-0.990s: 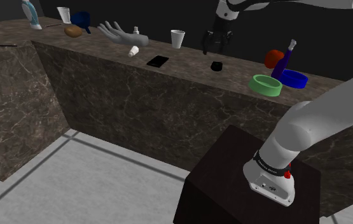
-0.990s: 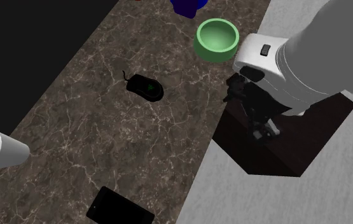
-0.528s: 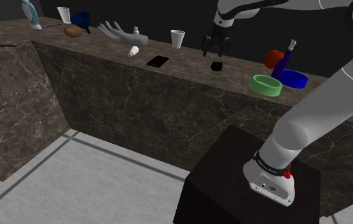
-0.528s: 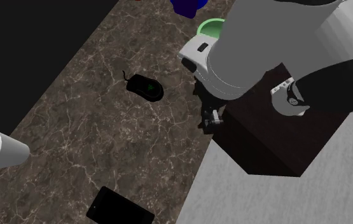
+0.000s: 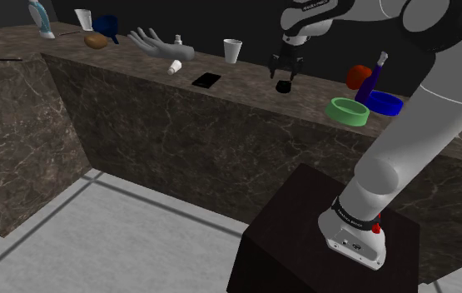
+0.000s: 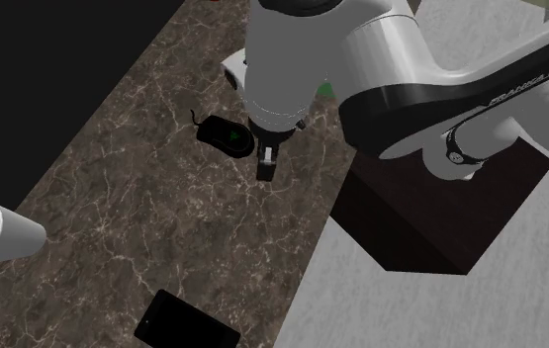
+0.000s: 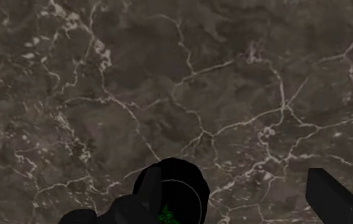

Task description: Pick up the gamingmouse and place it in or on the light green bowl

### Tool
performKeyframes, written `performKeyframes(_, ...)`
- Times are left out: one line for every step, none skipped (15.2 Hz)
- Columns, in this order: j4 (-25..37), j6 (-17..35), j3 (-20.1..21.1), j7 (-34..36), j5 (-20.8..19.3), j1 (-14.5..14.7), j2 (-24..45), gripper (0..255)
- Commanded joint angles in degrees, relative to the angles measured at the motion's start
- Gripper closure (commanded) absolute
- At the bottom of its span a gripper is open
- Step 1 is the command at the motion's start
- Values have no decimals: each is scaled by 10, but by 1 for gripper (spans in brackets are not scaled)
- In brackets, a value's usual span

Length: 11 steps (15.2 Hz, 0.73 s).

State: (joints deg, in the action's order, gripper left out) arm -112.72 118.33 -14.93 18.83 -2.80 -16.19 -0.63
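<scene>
The gaming mouse (image 5: 283,86) is black with a small green mark and lies on the dark marble counter (image 5: 137,79). My gripper (image 5: 284,72) hangs just above it, open. In the wrist view the mouse (image 7: 175,191) lies by the left finger (image 7: 121,210), off the middle of the gap, and the right finger (image 7: 334,197) stands far from it. In the second exterior view the hand is just right of the mouse (image 6: 221,133), and one finger (image 6: 267,165) points down beside it. The light green bowl (image 5: 347,111) stands on the counter, towards the shoulder view's right of the mouse.
A blue bowl (image 5: 385,103), a purple bottle (image 5: 375,75) and a red object (image 5: 358,76) stand behind the green bowl. A black phone (image 5: 206,80), a white cup (image 5: 233,51), a small white bottle (image 5: 175,67) and a grey hand model (image 5: 158,43) lie towards the shoulder view's left.
The arm has swung over the counter. In the second exterior view the hand moved left from the counter's edge to just right of the mouse. In the shoulder view the gripper dropped closer to it.
</scene>
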Motion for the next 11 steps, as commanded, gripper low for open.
performKeyframes(20, 4, -9, 10, 8, -9, 29, 0)
performKeyframes(30, 6, -15, 12, 14, -15, 45, 0)
performKeyframes(41, 8, -20, 15, 19, -21, 61, 0)
performKeyframes(52, 10, -25, 17, 25, -27, 77, 0)
performKeyframes(61, 11, -29, 19, 30, -32, 90, 0)
performKeyframes(57, 18, -29, 18, 31, -33, 93, 0)
performKeyframes(53, 25, -29, 17, 32, -33, 96, 0)
performKeyframes(49, 32, -29, 17, 33, -34, 99, 0)
performKeyframes(46, 39, -28, 16, 34, -34, 102, 0)
performKeyframes(42, 45, -28, 15, 36, -34, 106, 0)
performKeyframes(39, 52, -28, 14, 37, -35, 109, 0)
